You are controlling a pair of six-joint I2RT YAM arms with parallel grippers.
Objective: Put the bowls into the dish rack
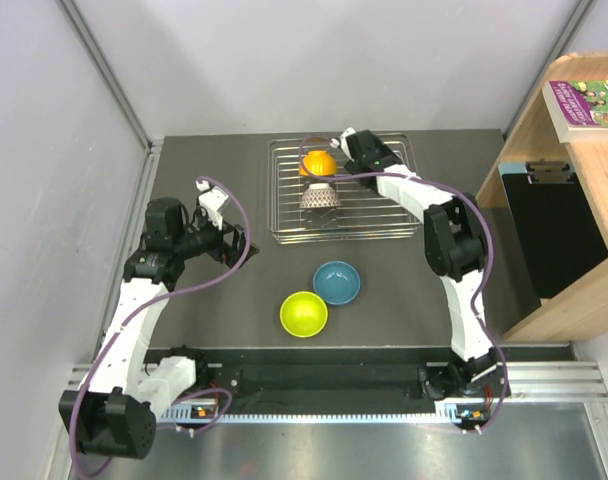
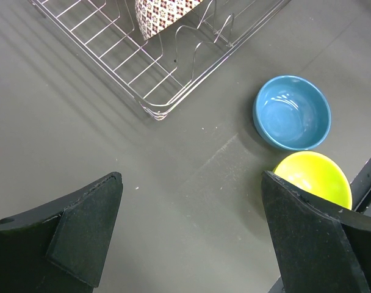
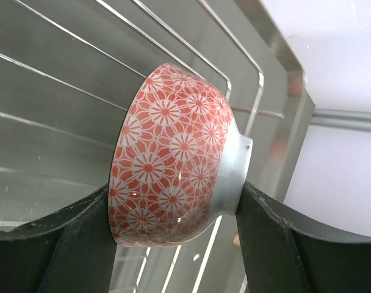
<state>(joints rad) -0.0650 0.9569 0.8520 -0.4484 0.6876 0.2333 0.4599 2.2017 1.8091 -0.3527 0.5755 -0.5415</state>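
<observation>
Bowls, five in all: orange (image 1: 318,162) and mosaic (image 1: 319,197) stand in the one rack (image 1: 384,215). Blue (image 1: 336,282) and green (image 1: 303,314) sit on the desk (image 1: 254,320). Right jaws pinch a red-flowered one (image 3: 173,159), seemingly over the rack. Left jaws spread wide.

The hand (image 3: 173,232) clamps the floral bowl (image 3: 173,162) above rack (image 3: 63,79).

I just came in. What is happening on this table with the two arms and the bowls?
The robot is loading bowls into the dish rack. Its right claw holds a red-patterned bowl over the rack, where an orange bowl and a mosaic bowl already sit. A blue bowl and a lime green bowl wait on the table. The left claw hangs open and empty above the table.
</observation>
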